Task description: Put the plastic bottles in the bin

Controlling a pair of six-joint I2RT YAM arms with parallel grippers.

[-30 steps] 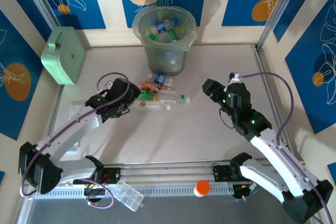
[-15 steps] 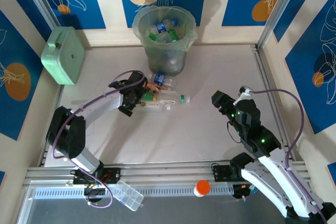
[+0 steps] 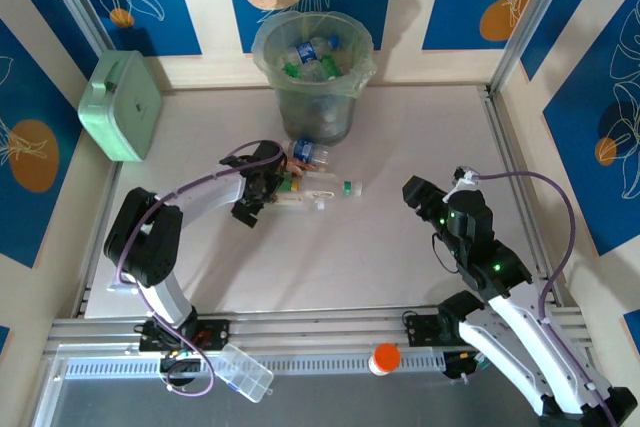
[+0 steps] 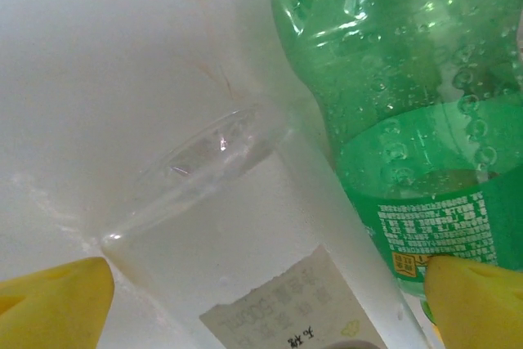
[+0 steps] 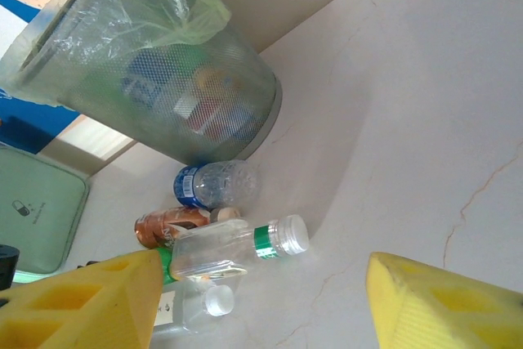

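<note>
The bin [image 3: 313, 77] stands at the back centre with several plastic bottles inside it. More bottles lie in a cluster in front of it: a blue-labelled one [image 3: 309, 154], a brown one [image 5: 167, 226], a clear one with a green band [image 3: 330, 187] and a clear one with a white label [image 4: 270, 267] beside a green one [image 4: 409, 120]. My left gripper [image 3: 264, 187] is open at the cluster's left end, its yellow fingertips [image 4: 57, 300] astride the clear labelled bottle. My right gripper [image 3: 415, 192] is open, apart from the cluster to its right, with nothing between its fingers [image 5: 449, 300].
A mint green box [image 3: 122, 105] leans at the back left. An orange-capped jar [image 3: 384, 357] and a clear compartment case [image 3: 245, 371] lie on the rail at the near edge. Metal posts frame the table's sides.
My left arm has reached right into the bottle cluster and its jaws have narrowed slightly. My right arm pulled back toward the near right, then stayed still.
</note>
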